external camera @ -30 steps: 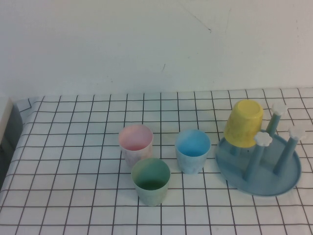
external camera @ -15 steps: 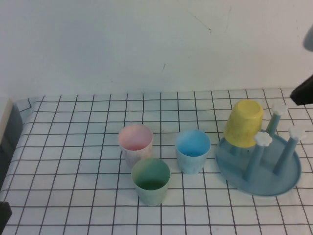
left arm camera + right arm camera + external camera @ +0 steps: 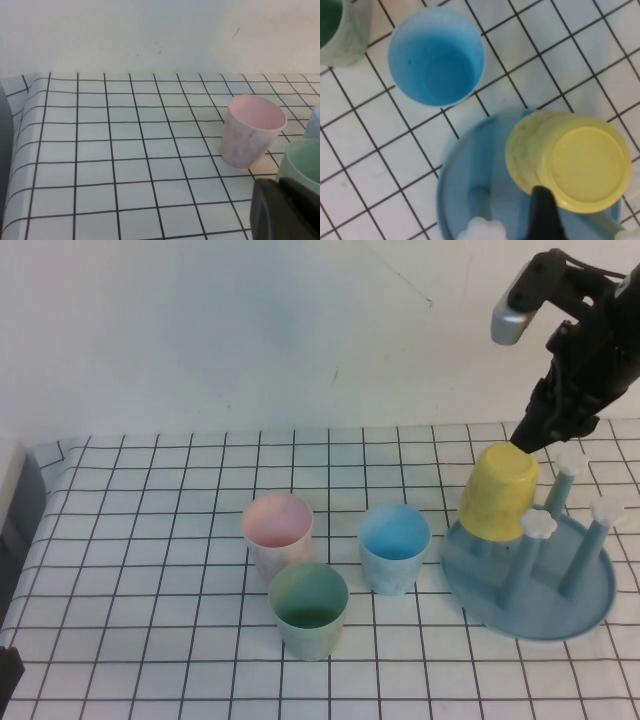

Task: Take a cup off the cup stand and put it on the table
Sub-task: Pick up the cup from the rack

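Note:
The yellow cup (image 3: 498,492) hangs upside down, tilted, on a peg of the blue cup stand (image 3: 585,612) at the right of the table (image 3: 150,540). It also shows in the right wrist view (image 3: 570,157), bottom up, over the stand's tray (image 3: 455,185). My right gripper (image 3: 527,435) hovers just above the cup's upturned bottom, open and empty; one dark finger (image 3: 543,212) shows beside the cup. My left gripper (image 3: 278,186) is shut and empty, raised at the table's front left.
Three upright cups stand mid-table: pink (image 3: 278,528), blue (image 3: 394,543) and green (image 3: 308,608). Three bare pegs with white flower caps (image 3: 539,524) rise beside the yellow cup. A white wall lies behind; the table's left edge drops off at the far left.
My right arm has come into view from the upper right and dropped to just above the yellow cup. A dark part of the left arm has appeared at the bottom left corner. The cups have not moved.

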You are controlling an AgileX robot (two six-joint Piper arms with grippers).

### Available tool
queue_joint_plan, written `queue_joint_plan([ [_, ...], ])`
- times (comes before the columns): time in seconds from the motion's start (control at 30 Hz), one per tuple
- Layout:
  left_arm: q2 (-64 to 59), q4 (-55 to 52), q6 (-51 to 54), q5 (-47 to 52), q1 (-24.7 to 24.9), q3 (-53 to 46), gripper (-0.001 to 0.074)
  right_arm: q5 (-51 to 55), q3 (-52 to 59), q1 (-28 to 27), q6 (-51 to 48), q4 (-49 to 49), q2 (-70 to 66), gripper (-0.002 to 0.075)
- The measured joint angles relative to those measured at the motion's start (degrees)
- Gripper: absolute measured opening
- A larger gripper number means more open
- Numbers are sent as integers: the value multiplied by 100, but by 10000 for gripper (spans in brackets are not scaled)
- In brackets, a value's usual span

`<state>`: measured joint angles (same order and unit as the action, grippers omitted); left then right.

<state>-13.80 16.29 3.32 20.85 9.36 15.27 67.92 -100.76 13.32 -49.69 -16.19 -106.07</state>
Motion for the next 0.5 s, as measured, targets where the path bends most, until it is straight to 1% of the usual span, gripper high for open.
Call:
queue_joint_plan([
  [0.1,0,0,0,-72,0,0,-4,0,-21,3,47,-143,-91,530],
  [0.17,0,0,0,-154,0,-39,-4,-19,-21,14,47,-154,-182,605],
  [0.2,0,0,0,-165,0,-61,-4,-54,-21,14,37,-154,-243,627],
  [0.33,0,0,0,-218,0,-121,-4,-308,-21,14,37,-96,-502,661],
  [0.5,0,0,0,-265,0,-121,-4,-454,-21,14,-32,-60,-731,666],
])
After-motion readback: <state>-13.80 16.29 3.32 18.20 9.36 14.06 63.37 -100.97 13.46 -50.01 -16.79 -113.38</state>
